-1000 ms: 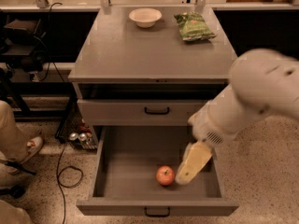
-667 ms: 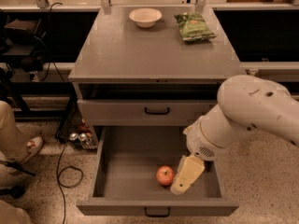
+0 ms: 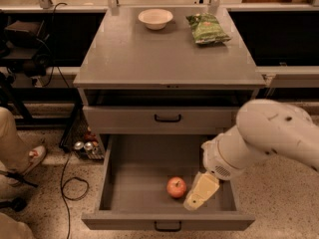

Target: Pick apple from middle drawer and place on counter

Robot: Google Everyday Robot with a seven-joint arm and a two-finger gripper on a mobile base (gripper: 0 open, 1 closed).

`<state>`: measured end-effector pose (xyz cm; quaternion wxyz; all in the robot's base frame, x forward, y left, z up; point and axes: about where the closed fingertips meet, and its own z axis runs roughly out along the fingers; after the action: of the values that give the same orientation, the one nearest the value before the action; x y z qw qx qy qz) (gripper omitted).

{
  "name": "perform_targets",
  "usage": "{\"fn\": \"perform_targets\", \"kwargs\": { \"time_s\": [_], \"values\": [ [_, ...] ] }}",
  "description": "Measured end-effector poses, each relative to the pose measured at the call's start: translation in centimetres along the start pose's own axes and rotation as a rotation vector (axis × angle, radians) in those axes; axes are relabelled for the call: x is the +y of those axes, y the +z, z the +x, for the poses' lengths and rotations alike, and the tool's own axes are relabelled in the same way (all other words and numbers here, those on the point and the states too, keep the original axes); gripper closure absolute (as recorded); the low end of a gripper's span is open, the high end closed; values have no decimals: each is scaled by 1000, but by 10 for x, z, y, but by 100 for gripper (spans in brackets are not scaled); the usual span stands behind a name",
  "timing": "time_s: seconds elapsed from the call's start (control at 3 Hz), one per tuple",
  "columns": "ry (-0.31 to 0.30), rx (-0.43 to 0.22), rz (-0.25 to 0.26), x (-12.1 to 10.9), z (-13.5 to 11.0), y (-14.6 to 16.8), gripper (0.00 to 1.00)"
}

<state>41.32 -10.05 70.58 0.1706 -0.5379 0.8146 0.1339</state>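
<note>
The apple (image 3: 176,187), small and red-orange, lies on the floor of the open middle drawer (image 3: 134,176), about midway across and toward the front. The drawer is pulled far out below the cabinet. My gripper (image 3: 192,203), cream-coloured on a thick white arm (image 3: 264,138), reaches down into the drawer from the right. Its tip is just right of the apple and slightly nearer the drawer front, very close to the apple. The counter (image 3: 164,54) is the broad grey top above.
A white bowl (image 3: 155,18) and a green snack bag (image 3: 207,28) sit at the back of the counter. Another grey drawer (image 3: 124,119) above is closed. A person's leg and shoe (image 3: 22,156), cans (image 3: 83,146) and a cable (image 3: 70,183) are on the floor to the left.
My arm has come lower and nearer the drawer front, and the gripper has dropped beside the apple. The apple has not moved.
</note>
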Motion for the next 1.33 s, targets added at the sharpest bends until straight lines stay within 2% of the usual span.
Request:
{"fn": "perform_targets", "kwargs": {
  "time_s": [0.33,0.67,1.0,1.33],
  "values": [
    [87,-91,74,-41,37,49,0],
    [154,-180,117,-76,56,86,0],
    [225,-252,128,-95,68,129,0],
    [260,-298,109,-104,71,170,0]
  ]
}}
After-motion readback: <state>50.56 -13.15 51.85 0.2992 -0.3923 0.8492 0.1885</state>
